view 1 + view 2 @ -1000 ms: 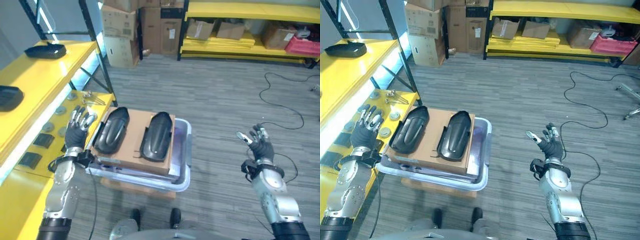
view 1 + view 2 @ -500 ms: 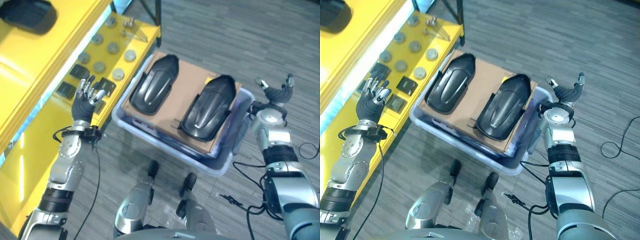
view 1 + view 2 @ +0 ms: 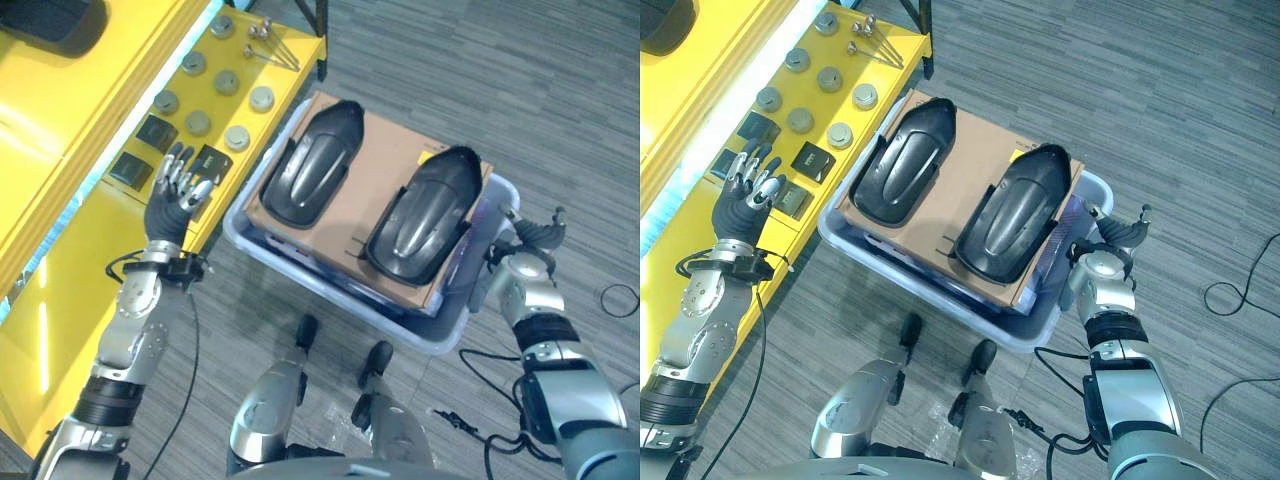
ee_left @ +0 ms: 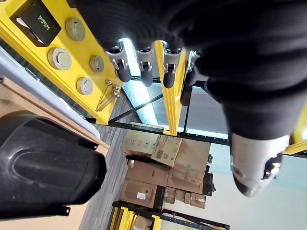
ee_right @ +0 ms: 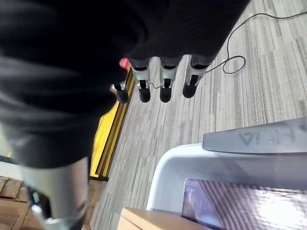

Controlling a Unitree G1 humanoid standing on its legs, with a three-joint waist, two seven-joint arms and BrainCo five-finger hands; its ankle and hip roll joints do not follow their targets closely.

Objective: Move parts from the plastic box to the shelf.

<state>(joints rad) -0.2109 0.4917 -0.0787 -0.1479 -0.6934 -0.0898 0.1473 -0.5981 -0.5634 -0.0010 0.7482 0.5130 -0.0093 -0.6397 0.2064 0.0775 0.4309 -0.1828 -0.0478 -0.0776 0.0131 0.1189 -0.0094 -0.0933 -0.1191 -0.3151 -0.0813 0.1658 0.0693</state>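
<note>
Plastic box (image 3: 455, 335) at frame centre, cardboard sheet (image 3: 375, 170) on top. Two black parts on sheet: left part (image 3: 312, 165), right part (image 3: 425, 213), side by side, apart. Yellow shelf (image 3: 60, 130) along left of frame, round discs (image 3: 238, 137) and dark square pieces (image 3: 157, 131) on it. Left hand (image 3: 172, 205) mid-left over shelf edge, fingers spread, empty. Right hand (image 3: 535, 240) just beside box's right end, fingers relaxed and apart, empty.
</note>
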